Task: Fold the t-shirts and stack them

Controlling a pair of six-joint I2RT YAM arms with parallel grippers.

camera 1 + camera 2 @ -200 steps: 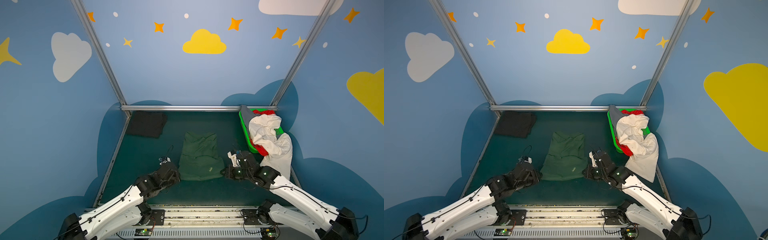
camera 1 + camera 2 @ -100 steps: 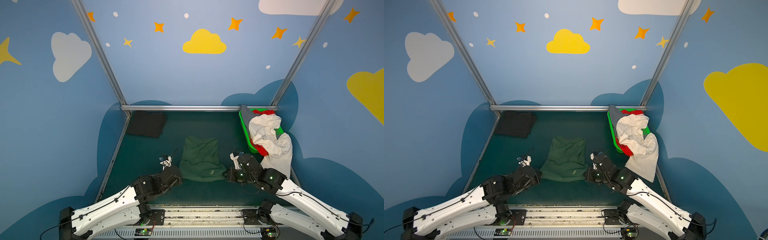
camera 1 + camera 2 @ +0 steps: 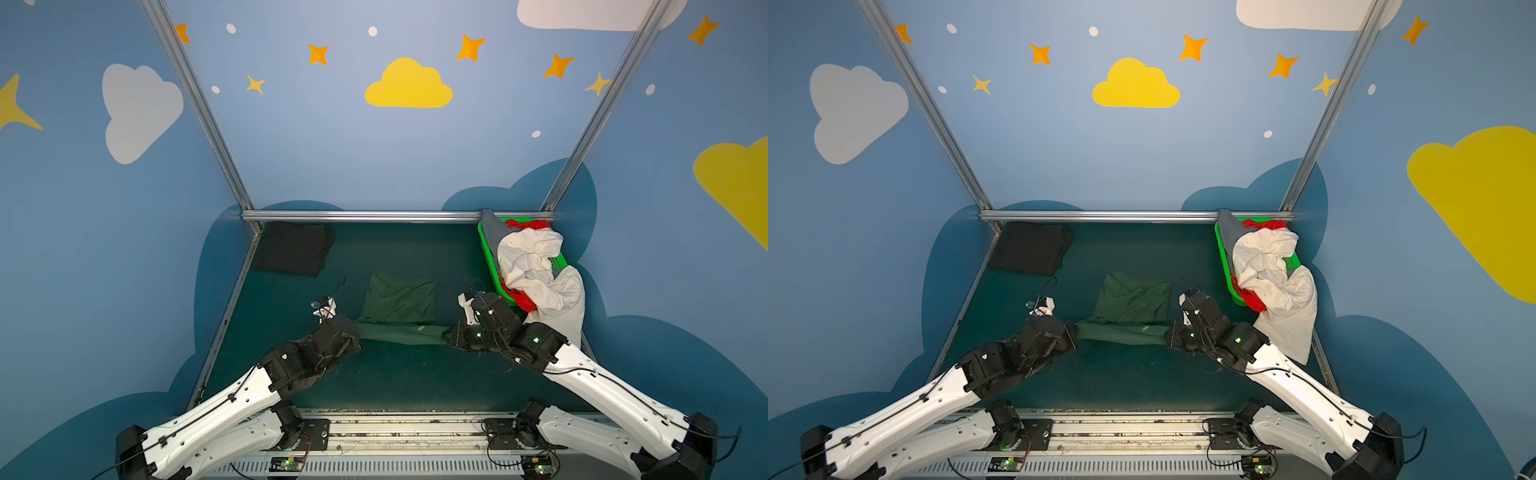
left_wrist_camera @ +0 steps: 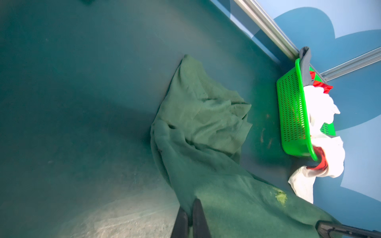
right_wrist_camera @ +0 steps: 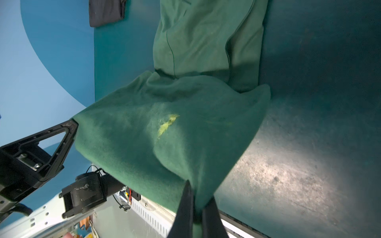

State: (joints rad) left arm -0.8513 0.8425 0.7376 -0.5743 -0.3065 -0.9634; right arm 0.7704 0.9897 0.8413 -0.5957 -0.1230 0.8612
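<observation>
My left fingers (image 4: 199,220) are clenched on the near left corner of the dark green t-shirt (image 3: 399,303); my right fingers (image 5: 185,210) are clenched on its near right corner. Between the two grips the near edge is stretched taut and held up off the surface (image 3: 395,374); the far part of the shirt lies creased on the middle of the surface, well apart from everything else. A pale yellowish-green smear (image 5: 167,125) shows on the raised cloth, nearer my right side. A black t-shirt (image 3: 293,249) lies folded flat in the far left corner. The green mesh basket (image 3: 486,253) sits in the far right corner, just beyond my right arm; a grey t-shirt (image 3: 492,232) hangs over its far left rim; a red t-shirt (image 3: 530,224) shows at the far end and again at the near end; a cream-white t-shirt (image 3: 536,270) is heaped on top and spills over the near right rim, down along the right edge of the surface.
</observation>
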